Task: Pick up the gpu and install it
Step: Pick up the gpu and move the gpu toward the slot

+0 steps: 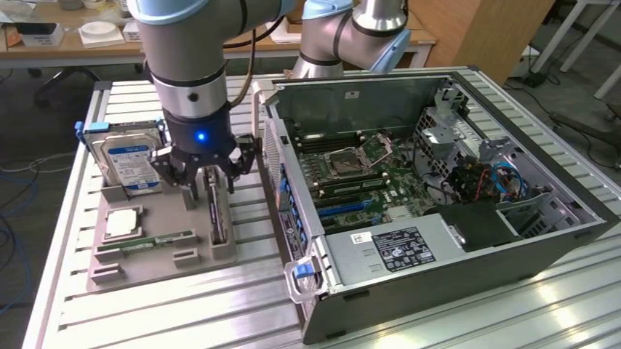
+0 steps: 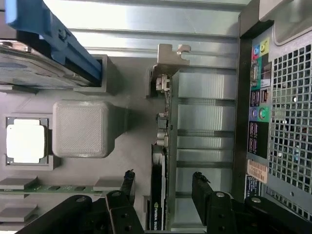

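The gpu [image 1: 217,215] stands on edge in a slot of the grey holder tray [image 1: 145,270], a thin dark card running along the tray's side nearest the computer. In the wrist view the gpu [image 2: 157,204] shows its black edge with a green logo, and its silver bracket [image 2: 168,61] sits at the far end. My gripper [image 1: 209,185] hangs just over the card's middle. It is open [image 2: 163,185], with one black finger on each side of the card and a gap on both sides. Nothing is held.
An open computer case [image 1: 437,182] lies at the exterior view's right, motherboard with blue slots [image 1: 345,209] exposed; its rear panel [image 2: 278,122] is close beside the card. The tray also holds a hard drive [image 1: 131,163], a processor [image 1: 124,222] and a green memory stick [image 1: 160,240].
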Controlling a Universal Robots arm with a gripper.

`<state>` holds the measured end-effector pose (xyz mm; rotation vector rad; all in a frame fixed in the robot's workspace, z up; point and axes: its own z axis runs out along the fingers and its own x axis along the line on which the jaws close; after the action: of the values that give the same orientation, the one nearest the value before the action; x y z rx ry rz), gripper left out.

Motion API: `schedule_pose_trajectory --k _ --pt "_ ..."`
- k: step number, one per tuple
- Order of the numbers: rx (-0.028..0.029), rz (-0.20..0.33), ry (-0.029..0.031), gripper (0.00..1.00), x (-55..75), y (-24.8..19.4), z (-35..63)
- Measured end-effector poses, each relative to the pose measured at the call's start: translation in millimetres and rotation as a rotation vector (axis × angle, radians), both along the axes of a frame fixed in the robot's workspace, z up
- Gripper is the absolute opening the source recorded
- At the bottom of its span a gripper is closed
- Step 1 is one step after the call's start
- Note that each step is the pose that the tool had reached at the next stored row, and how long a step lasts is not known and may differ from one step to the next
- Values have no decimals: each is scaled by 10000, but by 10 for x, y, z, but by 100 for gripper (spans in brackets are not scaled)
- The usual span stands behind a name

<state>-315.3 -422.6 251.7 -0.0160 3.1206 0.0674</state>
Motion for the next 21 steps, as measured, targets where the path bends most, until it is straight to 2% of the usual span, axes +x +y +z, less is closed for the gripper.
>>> schedule_pose_trajectory --k 16,21 --pt "-8 -69 -6 59 -23 -2 -291" --pt "-10 -69 -6 59 -23 -2 -299"
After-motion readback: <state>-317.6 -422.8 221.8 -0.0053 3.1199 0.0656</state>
